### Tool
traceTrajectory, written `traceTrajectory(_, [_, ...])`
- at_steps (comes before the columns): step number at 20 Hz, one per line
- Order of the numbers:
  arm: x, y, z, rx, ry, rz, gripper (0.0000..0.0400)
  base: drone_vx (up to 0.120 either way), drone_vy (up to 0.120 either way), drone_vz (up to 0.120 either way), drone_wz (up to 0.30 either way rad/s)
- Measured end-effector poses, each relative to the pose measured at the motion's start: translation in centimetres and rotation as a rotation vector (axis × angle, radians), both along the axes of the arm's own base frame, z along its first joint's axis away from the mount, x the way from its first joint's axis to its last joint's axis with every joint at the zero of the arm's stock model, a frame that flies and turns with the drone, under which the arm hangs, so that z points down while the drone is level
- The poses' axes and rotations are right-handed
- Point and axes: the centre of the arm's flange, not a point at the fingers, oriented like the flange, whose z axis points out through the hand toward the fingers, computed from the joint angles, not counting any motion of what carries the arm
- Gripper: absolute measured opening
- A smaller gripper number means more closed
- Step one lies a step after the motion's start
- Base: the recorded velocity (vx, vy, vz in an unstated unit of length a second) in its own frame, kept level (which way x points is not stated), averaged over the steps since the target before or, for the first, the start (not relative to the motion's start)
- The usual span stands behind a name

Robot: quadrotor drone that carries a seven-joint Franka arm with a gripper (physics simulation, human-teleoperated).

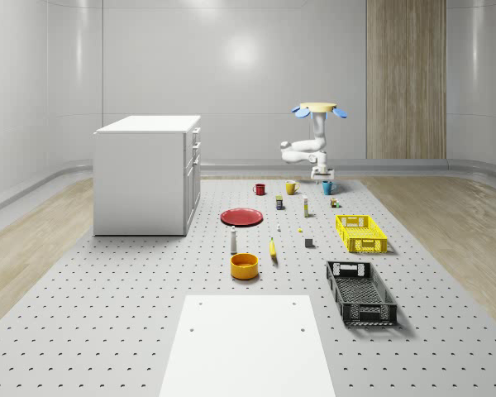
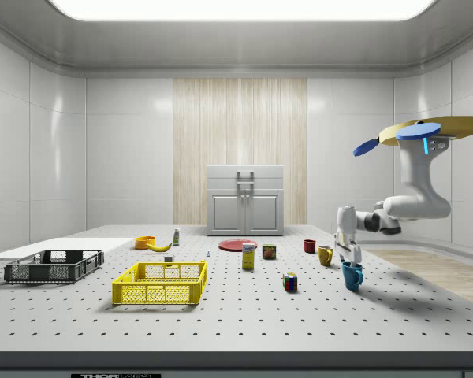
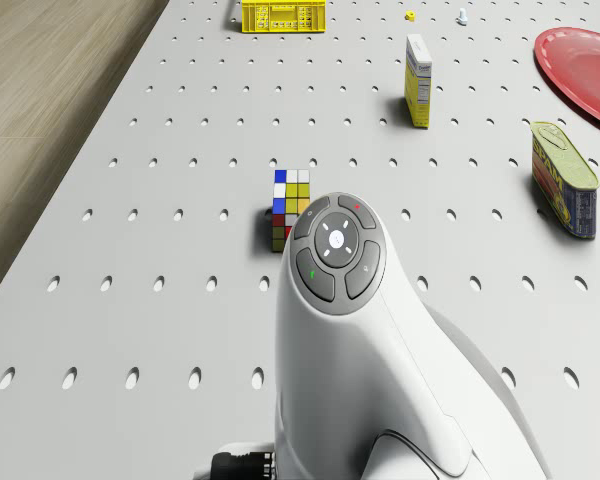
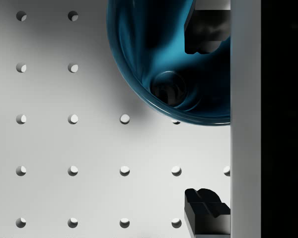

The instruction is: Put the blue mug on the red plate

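Observation:
The blue mug [image 1: 327, 188] stands upright on the pegboard table at the far end, right of a yellow mug [image 1: 291, 187]. My gripper [image 1: 323, 175] hangs just above the blue mug [image 2: 351, 275], pointing down. In the wrist view the gripper [image 4: 207, 119] is open: one finger [image 4: 208, 29] is over the mug's [image 4: 159, 59] opening, the other finger [image 4: 206, 208] is outside it, and the rim lies between them. The red plate [image 1: 241, 217] lies nearer the table's middle, by the cabinet. The drone [image 1: 318, 107] hovers over the table's far end, behind the mugs.
A red mug [image 1: 259, 189], a Rubik's cube [image 3: 290, 208], a yellow box [image 3: 418, 94] and a can [image 3: 563, 178] lie between the mug and the red plate [image 3: 585, 60]. A white cabinet [image 1: 149, 174] stands left. A yellow crate [image 1: 360, 232], a black crate [image 1: 360, 291] and an orange bowl [image 1: 244, 265] sit nearer.

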Motion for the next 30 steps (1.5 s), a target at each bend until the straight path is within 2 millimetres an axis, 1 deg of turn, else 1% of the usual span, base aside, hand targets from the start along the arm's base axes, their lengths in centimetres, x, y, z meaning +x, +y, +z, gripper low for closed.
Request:
traceTrajectory(17, [0.31, -0.17, 0.01, 0.000, 0.000, 0.000, 0.0400, 0.000, 0.000, 0.000, 0.000])
traceTrajectory(18, [0.33, -0.18, 0.01, 0.000, 0.000, 0.000, 0.0376, 0.000, 0.000, 0.000, 0.000])
traceTrajectory(19, [0.35, -0.18, 0.01, 0.000, 0.000, 0.000, 0.0315, 0.000, 0.000, 0.000, 0.000])
traceTrajectory(20, [0.37, -0.18, 0.01, 0.000, 0.000, 0.000, 0.0268, 0.000, 0.000, 0.000, 0.000])
traceTrajectory(21, [0.38, -0.18, 0.00, 0.000, 0.000, 0.000, 0.0231, 0.000, 0.000, 0.000, 0.000])
traceTrajectory(23, [0.40, -0.19, 0.00, 0.000, 0.000, 0.000, 0.0179, 0.000, 0.000, 0.000, 0.000])
traceTrajectory(26, [0.41, -0.19, 0.00, 0.000, 0.000, 0.000, 0.0137, 0.000, 0.000, 0.000, 0.000])
traceTrajectory(30, [0.42, -0.19, 0.00, 0.000, 0.000, 0.000, 0.0114, 0.000, 0.000, 0.000, 0.000])
